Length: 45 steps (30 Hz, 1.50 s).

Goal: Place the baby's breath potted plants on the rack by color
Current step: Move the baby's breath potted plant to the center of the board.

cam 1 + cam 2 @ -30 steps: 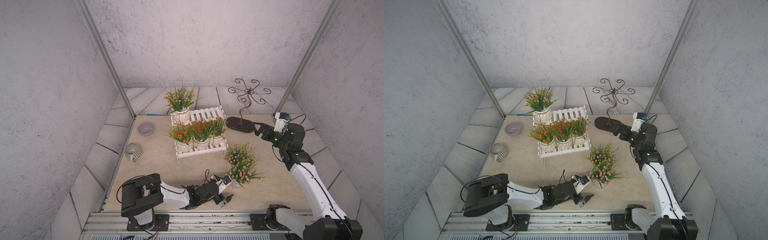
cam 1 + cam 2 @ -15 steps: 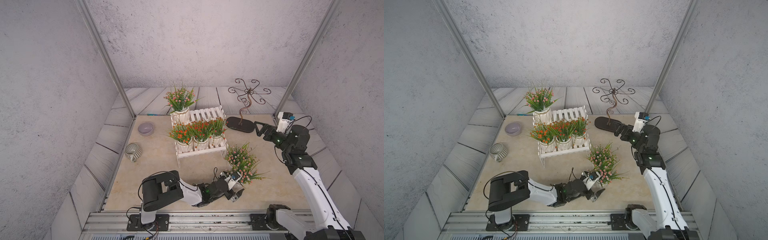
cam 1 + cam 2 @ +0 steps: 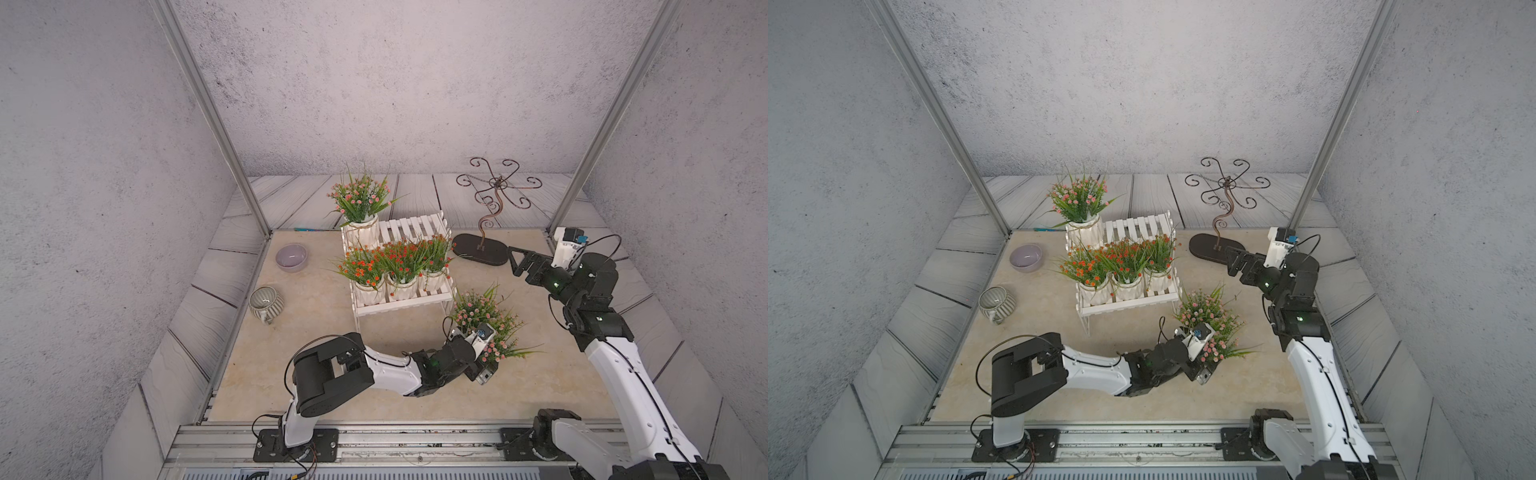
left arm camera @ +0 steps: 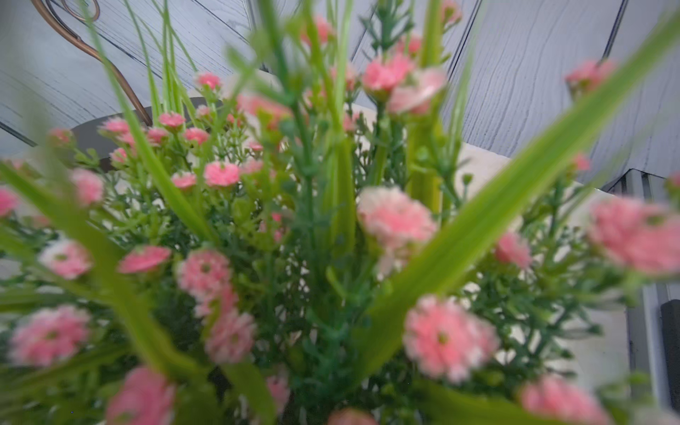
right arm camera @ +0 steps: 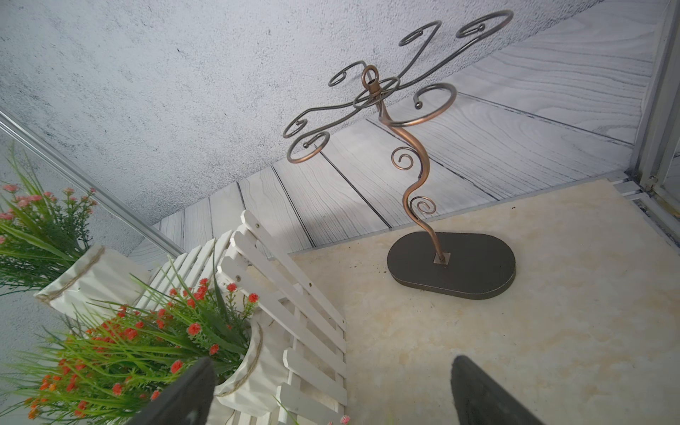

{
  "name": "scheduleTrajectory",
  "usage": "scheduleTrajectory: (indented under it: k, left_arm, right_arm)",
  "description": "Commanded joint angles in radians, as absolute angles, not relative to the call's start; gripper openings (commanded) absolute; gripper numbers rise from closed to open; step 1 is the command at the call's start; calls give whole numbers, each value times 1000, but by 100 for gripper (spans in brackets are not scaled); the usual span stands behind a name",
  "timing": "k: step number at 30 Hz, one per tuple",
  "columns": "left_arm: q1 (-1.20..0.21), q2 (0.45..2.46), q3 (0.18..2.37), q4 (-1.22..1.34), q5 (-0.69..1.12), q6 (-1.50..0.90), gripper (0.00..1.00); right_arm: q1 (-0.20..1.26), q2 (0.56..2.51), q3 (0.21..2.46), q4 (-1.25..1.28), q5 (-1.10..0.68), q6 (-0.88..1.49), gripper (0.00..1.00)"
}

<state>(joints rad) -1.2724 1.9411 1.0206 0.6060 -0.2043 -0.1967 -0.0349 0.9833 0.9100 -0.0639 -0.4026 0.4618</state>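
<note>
Framing the beige tabletop (image 3: pixel 316 332) — grey plank panels (image 3: pixel 415 195), speckled walls (image 3: pixel 395 83).

- I see three walls, all mottled grey with a concrete look: back wall (image 3: pixel 415 83), left wall (image 3: pixel 83 166), right wall (image 3: pixel 706 187).
- Two bare aluminium posts rise from the far corners of the work area and lean outward: left post (image 3: pixel 208 116), right post (image 3: pixel 615 108).
- Plank floor (image 3: pixel 415 195): pale grey with printed wood grain. It is flat at the back and tilted up along both sides.
- Work surface (image 3: pixel 316 332): beige, marbled stone look, matte.
- Aluminium rail (image 3: pixel 415 436) runs along the near edge, seen in both top views.
- Light is soft and even, and shadows are faint.
</note>
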Motion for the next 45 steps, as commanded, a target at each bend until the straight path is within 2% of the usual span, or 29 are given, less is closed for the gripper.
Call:
scheduleTrajectory:
  k: [1, 14, 20, 24, 34, 45]
  left_arm:
    - [-1267, 1973, 1063, 495, -179, -226, 99]
    - [-1266, 2016, 1124, 356, -167, -252, 100]
    - [-1263, 2008, 1122, 368, -184, -244, 82]
    - [-1263, 1982, 1099, 365, -189, -239, 79]
    - [-1262, 1808, 922, 344, -223, -247, 77]
    - [-1252, 1629, 727, 325, -314, -320, 80]
  right_arm:
    - [-37, 943, 902, -74, -417, 443, 99]
    - [-27, 928, 902, -87, -405, 421, 99]
    - [-23, 928, 902, -91, -399, 417, 99]
    - [-23, 930, 899, -98, -394, 412, 99]
    - [6, 953, 904, -152, -399, 390, 99]
    - [209, 985, 904, -198, -306, 309, 99]
